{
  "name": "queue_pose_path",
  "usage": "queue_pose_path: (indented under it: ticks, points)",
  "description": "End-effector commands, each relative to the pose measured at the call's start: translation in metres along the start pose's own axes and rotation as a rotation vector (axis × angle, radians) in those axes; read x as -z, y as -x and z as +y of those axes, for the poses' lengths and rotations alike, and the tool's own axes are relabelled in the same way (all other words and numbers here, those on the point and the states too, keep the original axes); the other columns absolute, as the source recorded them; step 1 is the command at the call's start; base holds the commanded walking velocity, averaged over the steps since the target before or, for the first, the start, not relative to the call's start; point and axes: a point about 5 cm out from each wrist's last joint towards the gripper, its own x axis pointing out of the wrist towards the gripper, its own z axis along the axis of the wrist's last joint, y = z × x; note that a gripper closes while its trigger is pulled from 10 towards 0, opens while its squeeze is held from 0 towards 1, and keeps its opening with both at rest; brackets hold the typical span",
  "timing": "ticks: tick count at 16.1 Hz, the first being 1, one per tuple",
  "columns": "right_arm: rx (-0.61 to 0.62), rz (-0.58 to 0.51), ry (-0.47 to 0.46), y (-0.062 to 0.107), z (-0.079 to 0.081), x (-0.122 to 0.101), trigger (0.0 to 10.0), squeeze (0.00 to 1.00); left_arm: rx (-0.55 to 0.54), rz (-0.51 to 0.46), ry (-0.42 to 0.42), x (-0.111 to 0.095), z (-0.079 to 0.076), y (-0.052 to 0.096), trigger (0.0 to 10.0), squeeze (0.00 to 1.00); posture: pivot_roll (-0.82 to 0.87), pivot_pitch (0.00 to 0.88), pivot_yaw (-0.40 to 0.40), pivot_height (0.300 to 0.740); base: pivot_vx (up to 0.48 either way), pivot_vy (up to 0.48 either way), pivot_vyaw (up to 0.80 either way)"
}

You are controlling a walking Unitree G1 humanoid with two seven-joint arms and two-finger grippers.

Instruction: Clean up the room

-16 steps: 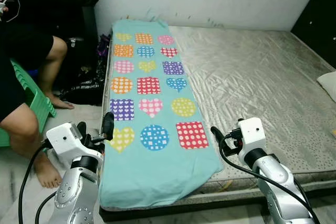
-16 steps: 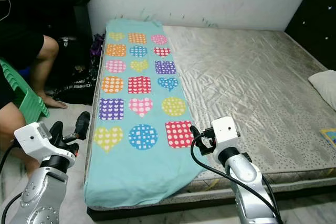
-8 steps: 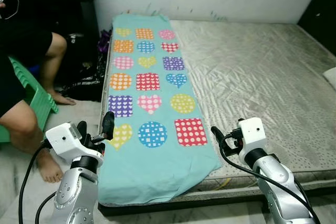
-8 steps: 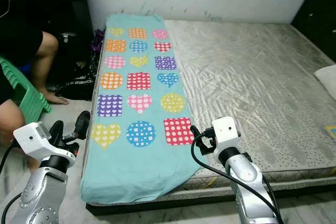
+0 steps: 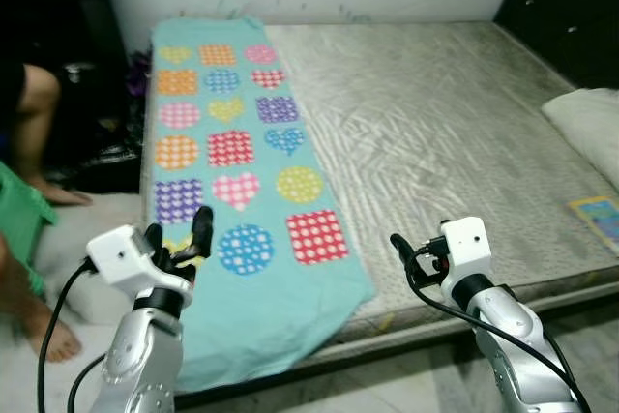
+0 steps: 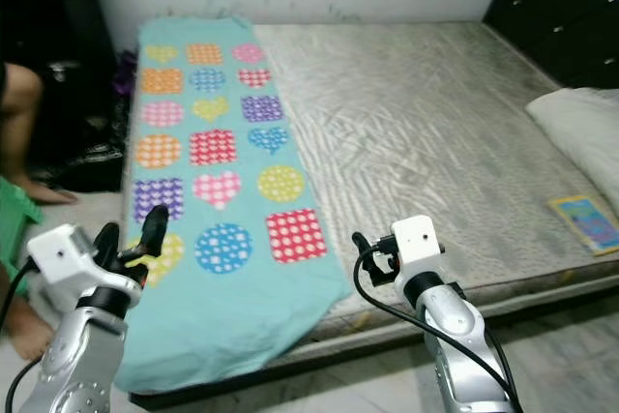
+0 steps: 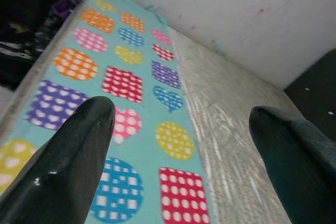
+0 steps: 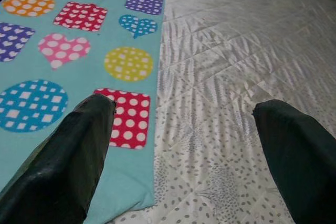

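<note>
Left hand point(image 5: 177, 242): raised before the near left corner of the bed, its two black fingers point(image 7: 63, 156) held wide apart with nothing between them; the teal blanket lies just ahead of it and beyond.
Right hand point(image 6: 372, 253): raised before the near edge of the bed, fingers point(image 8: 63, 161) spread wide apart and empty; the bare mattress lies straight ahead of it.
Teal blanket point(image 5: 242, 200): spread flat in a long strip along the bed's left side, printed with dotted hearts, circles and squares; its near end hangs over the bed's edge, between the two hands and closer to the left one.
Mattress point(image 5: 435, 132): grey, quilted and wrinkled, seen ahead of and beyond the right hand.
Pillow point(image 5: 585, 128): white, lying on the bed well off to the right of the right hand.
Booklet point(image 5: 598, 215): a small colourful flat item, on the mattress to the right of the right hand; what it is cannot be told for certain.
Person point(image 5: 29, 132): a bare leg and foot on the floor, left of the left hand.
Green stool point(image 5: 19, 224): beside the person's leg.
</note>
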Motion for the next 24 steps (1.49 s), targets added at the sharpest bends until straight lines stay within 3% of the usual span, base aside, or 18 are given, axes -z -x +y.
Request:
queue_pose_path:
  ticks: [1,8,14,21,24]
  points:
    - [0.003,-0.002,0.000,-0.001,-0.002,-0.002,10.0,0.00,-0.003,0.005,0.004,0.001,-0.002,0.002,10.0,0.00,-0.04,0.072,-0.073,0.740,0.000,0.000,0.00]
    - [0.000,0.005,-0.013,-0.001,-0.003,-0.003,10.0,0.00,-0.021,0.013,-0.004,-0.001,0.000,0.002,10.0,0.00,-0.04,0.107,-0.070,0.740,0.000,0.000,0.00]
    - [-0.060,0.051,-0.016,0.011,-0.001,0.005,10.0,0.00,-0.056,0.026,-0.026,-0.004,0.008,0.007,10.0,0.00,-0.03,0.150,-0.070,0.740,0.000,0.000,0.00]
    - [-0.085,0.070,-0.011,0.016,0.000,0.007,10.0,0.00,-0.058,0.042,-0.030,-0.003,0.006,0.008,10.0,0.00,-0.03,0.159,-0.069,0.660,0.000,0.000,0.00]
    - [-0.105,0.070,-0.002,0.018,-0.001,0.006,10.0,0.00,-0.064,0.044,-0.030,-0.003,0.006,0.008,10.0,0.00,-0.04,0.157,-0.077,0.655,0.000,0.000,0.00]
